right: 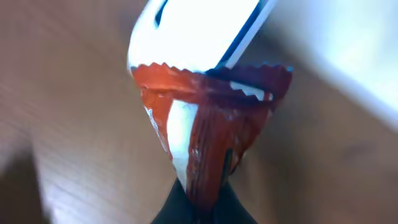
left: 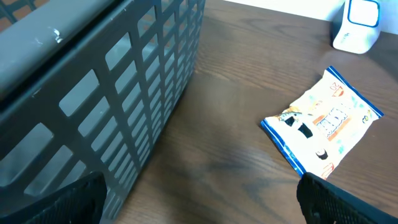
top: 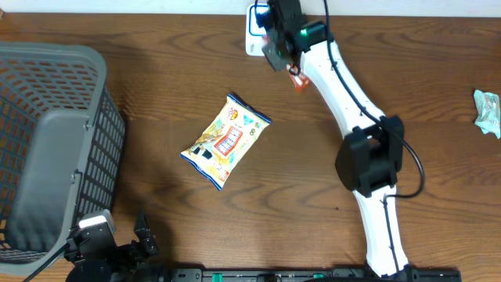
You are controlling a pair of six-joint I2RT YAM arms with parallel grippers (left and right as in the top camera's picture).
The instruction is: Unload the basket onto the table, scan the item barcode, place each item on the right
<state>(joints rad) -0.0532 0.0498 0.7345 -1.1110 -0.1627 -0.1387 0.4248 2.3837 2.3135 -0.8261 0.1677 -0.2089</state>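
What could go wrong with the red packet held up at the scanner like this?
The right hand pinches the red packet only by a bunched end, so it could slip out or swing. The wrapper is creased and no barcode shows in any view, so the scanner may not read it. The packet hangs very near the scanner; pushing closer could knock it.

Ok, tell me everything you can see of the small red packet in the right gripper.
The small red foil packet is crinkled and glossy, with a serrated top seam and a white patch on its face. The shut right gripper pinches its lower end to a point; it fans wider above. Its top edge sits just before the white, blue-trimmed scanner; contact cannot be told. No barcode shows.
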